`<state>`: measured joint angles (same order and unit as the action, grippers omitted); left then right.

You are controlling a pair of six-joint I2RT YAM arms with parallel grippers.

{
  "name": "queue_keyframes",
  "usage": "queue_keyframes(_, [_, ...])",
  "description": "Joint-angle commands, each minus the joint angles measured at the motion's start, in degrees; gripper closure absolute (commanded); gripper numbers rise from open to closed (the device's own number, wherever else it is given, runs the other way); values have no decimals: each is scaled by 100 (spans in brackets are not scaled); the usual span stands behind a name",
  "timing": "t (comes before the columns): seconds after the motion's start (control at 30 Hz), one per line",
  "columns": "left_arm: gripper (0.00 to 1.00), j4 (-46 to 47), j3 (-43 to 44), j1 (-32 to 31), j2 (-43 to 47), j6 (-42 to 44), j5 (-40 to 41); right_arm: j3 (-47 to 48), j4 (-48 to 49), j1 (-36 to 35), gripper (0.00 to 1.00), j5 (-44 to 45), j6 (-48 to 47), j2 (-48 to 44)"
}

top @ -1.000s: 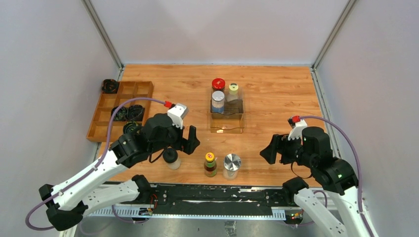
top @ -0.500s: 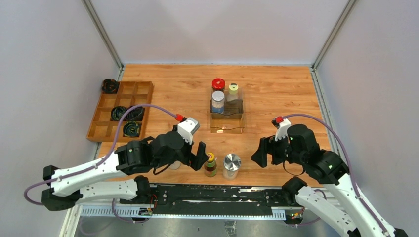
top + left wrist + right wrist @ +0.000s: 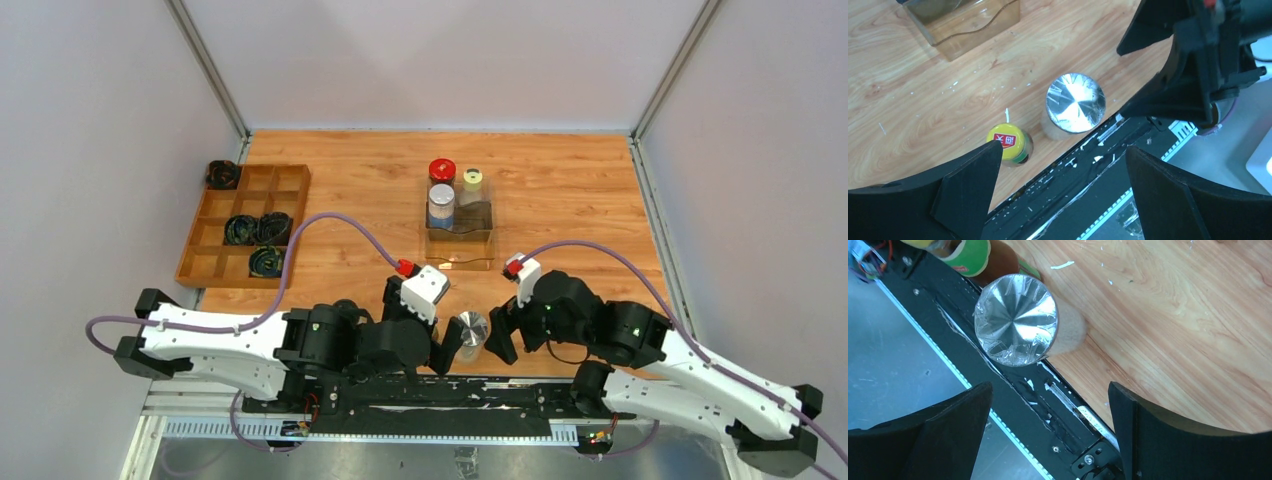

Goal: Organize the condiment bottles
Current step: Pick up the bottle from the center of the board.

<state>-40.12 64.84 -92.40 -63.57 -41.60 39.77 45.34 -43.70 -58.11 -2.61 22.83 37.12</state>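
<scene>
Both arms have swung inward to flank the silver-lidded jar (image 3: 470, 330). It stands upright at the very near edge of the surface (image 3: 560, 190), against the black rail (image 3: 500, 395). The left tool (image 3: 1063, 150) is spread wide and empty, with the jar just ahead and the sauce bottle (image 3: 1008, 142) by its left finger. The right tool (image 3: 1048, 387), also spread and empty, sits just right of the jar. Both crowd it; free room lies only toward the clear bin (image 3: 460, 262).

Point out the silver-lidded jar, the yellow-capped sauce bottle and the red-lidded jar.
silver-lidded jar (image 3: 1075, 102), left wrist view, centre of its lid.
yellow-capped sauce bottle (image 3: 1008, 142), left wrist view, top of its cap.
red-lidded jar (image 3: 442, 169), top external view, its red lid.
</scene>
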Motion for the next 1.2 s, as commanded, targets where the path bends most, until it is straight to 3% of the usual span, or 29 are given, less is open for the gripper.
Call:
queue_keyframes(0.0, [0,-74,148,-140,-23,-345,805,88,20,-750,8,1009,79,171])
queue_keyframes(0.23, [0,75,-332,-102,789,217,1205,-80,387,-1271,7,1410,36,213])
queue_keyframes(0.37, [0,1029,-935,631,1735,1241,-405,-222,770,-1334,7,1548,-66,286])
queue_keyframes(0.5, [0,1109,-1216,1686,2177,1546,-2175,-293,1071,-1342,7,1522,-101,483])
queue_keyframes(0.73, [0,1292,-1235,1847,1547,1947,-3753,-423,1569,-1361,6,1514,-94,858])
queue_keyframes(0.9, [0,1318,-1190,1873,1343,2077,-3820,-238,1634,-1363,6,1447,-162,1218])
queue_keyframes(1.17, [0,1213,-1281,1906,1775,2056,-3528,-217,1716,-1373,7,1313,-142,1324])
